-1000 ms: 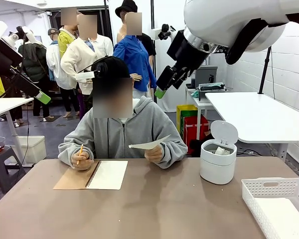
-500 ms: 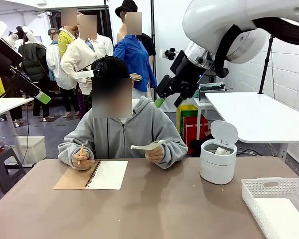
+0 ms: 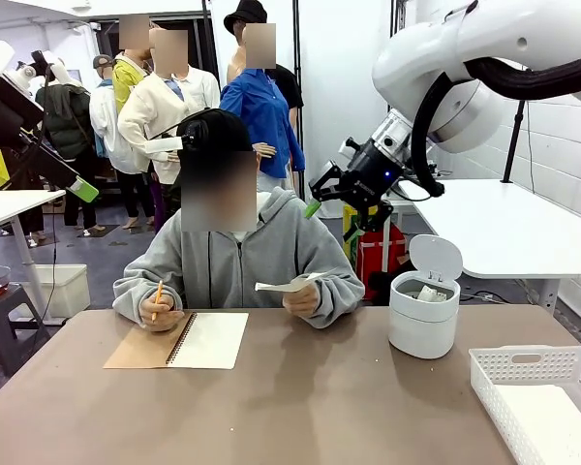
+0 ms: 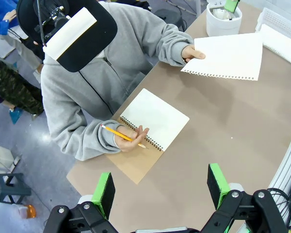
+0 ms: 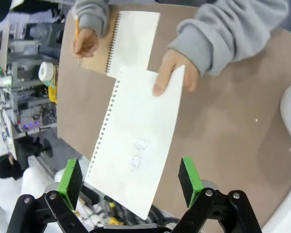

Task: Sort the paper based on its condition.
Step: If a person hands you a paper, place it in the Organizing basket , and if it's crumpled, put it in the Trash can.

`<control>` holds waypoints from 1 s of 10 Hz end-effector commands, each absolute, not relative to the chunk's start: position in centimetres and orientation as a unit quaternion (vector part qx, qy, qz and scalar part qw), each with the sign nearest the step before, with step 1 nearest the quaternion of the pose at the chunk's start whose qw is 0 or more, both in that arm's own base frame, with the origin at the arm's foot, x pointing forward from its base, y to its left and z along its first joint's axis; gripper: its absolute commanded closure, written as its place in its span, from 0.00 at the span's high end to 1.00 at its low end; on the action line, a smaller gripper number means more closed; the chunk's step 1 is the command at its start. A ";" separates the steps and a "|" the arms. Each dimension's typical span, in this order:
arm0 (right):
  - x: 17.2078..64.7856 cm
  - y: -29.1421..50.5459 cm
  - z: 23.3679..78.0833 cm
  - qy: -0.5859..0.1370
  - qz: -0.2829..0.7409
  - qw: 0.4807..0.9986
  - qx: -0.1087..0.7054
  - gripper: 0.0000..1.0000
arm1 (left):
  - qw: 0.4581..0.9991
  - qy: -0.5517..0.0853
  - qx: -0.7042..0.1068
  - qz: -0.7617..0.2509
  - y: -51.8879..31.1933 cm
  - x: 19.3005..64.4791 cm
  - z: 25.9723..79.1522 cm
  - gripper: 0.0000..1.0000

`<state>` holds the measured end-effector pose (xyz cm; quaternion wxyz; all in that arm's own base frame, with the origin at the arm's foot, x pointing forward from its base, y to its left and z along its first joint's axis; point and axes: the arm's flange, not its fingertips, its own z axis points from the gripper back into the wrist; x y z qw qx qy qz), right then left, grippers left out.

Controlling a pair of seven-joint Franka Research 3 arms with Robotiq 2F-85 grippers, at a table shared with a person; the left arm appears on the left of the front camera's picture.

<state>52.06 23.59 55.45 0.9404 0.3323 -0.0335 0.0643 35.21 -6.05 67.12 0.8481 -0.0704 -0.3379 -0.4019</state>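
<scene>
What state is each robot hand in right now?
Left hand: open, holding nothing.
Right hand: open, holding nothing; the flat sheet is in the person's hand.

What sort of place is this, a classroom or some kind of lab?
Most likely a robotics lab or demo hall: a white robot arm hangs near a brown table where a seated person holds up a paper sheet, with a lidded bin and white basket beside, and clothed mannequins stand behind.

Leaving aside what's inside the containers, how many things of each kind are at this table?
Flat white paper sheet: 1
Tan-covered spiral notebook: 1
Yellow pencil: 1
White round lidded bin: 1
White slotted plastic basket: 1
Total: 5
</scene>
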 end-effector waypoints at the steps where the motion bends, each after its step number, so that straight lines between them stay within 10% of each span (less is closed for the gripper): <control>1: 50.5 24.4 55.3 -0.026 0.066 0.936 0.346 1.00 | 0.847 -0.343 -0.070 -0.400 -6.0 35.3 67.1 1.00; 10: 55.3 22.5 49.8 0.121 -0.067 0.895 0.425 1.00 | 0.847 -0.343 -0.070 -0.400 -6.0 35.3 67.1 1.00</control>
